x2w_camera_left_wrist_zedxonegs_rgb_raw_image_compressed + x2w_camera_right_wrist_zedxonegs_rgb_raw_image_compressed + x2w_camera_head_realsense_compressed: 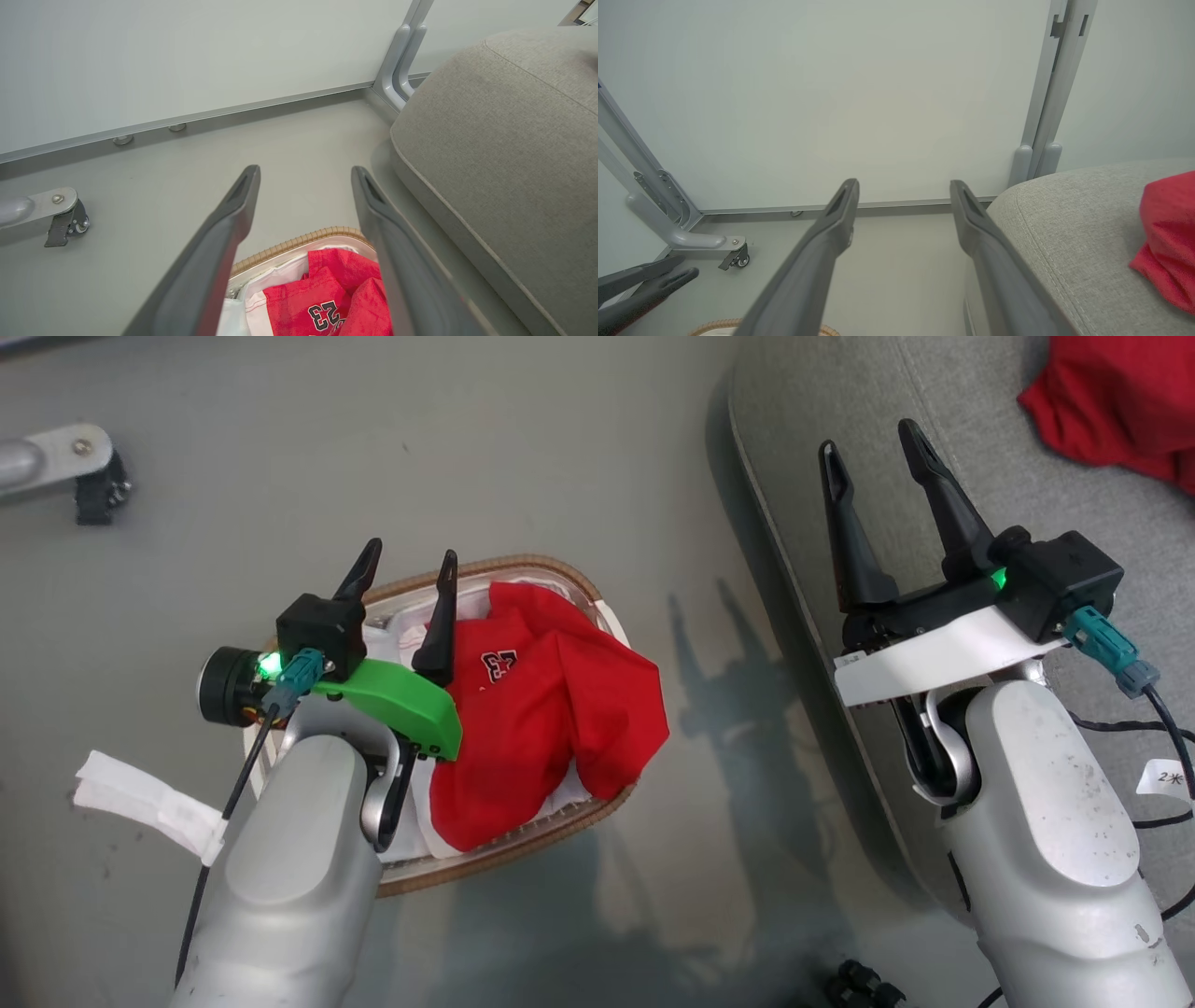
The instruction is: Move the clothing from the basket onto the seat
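So, a red jersey (pixel 551 709) with a 23 printed on it is heaped in the oval basket (pixel 560 574). It's bunched up over the white liner (pixel 280 273) and spilled a bit past the woven-look rim on the side facing the seat (pixel 1055 485). The basket is parked on the grey floor (pixel 467 448), just beside the rounded edge of that light-grey couch cushion but not touching it.

A second red garment (pixel 1120 401) is crumpled on the seat, up at the far right corner of the head view, well apart from the basket.

The left gripper (pixel 412 551) is held over the basket's left part, with its jaws spread and nothing pinched between them. In the left wrist view the jersey and the basket rim are framed between the two dark fingers, well short of the tips.

The right gripper (pixel 869 437) is held above the seat's edge, jaws also spread wide and empty, with the second red garment off to its right.

Further out, a metal leg with a caster (pixel 65 224) is seen on the floor to the left. A pale wall panel (pixel 878 93) is seen behind everything.
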Available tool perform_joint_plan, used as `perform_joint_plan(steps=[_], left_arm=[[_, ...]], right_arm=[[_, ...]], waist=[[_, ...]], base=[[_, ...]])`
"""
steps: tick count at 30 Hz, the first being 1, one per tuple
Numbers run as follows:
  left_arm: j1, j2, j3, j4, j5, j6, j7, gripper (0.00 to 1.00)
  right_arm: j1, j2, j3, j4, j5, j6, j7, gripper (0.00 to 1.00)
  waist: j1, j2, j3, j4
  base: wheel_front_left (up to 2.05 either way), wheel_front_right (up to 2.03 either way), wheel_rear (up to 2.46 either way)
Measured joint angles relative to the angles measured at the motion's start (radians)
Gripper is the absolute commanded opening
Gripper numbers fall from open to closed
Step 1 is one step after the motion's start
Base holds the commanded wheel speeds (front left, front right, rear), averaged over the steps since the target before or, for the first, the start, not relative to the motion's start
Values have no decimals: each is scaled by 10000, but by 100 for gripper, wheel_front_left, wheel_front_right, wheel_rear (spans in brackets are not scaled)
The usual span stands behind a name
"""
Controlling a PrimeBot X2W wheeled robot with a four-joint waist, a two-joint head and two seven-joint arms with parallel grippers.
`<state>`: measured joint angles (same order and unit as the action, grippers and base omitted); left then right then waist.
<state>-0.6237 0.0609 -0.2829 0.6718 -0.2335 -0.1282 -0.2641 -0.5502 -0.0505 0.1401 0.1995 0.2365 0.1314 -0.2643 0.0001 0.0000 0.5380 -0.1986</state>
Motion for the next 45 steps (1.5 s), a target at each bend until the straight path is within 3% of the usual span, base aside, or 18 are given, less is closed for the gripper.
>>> perform_joint_plan(steps=[8, 24, 43, 44, 45], left_arm=[[-798, 261, -1034, 1181, -662, -6, -2, 100], [-2049, 541, -4318, 3983, -2683, -10, 167, 100], [-2886, 844, -6748, 4652, -4569, -12, 821, 100], [-2886, 865, -6895, 4642, -4671, -12, 886, 80], [-2889, 884, -7010, 4621, -4809, -12, 886, 49]], right_arm=[[-151, 0, 234, -251, 353, 0, 0, 100], [-384, 4, 493, -792, 543, 0, 0, 100], [-599, 8, 487, -1241, 447, 0, 0, 100], [-600, 6, 485, -1239, 443, 0, 0, 100], [-602, 6, 487, -1237, 441, 0, 0, 100]], waist=[[1, 0, 1280, -581], [1, 0, 2920, -1238], [0, 0, 3746, -1088], [0, 0, 3754, -1071], [0, 0, 3755, -1057]], base=[[0, 0, 0], [0, 0, 0], [0, 0, 0], [0, 0, 0], [0, 0, 0]])
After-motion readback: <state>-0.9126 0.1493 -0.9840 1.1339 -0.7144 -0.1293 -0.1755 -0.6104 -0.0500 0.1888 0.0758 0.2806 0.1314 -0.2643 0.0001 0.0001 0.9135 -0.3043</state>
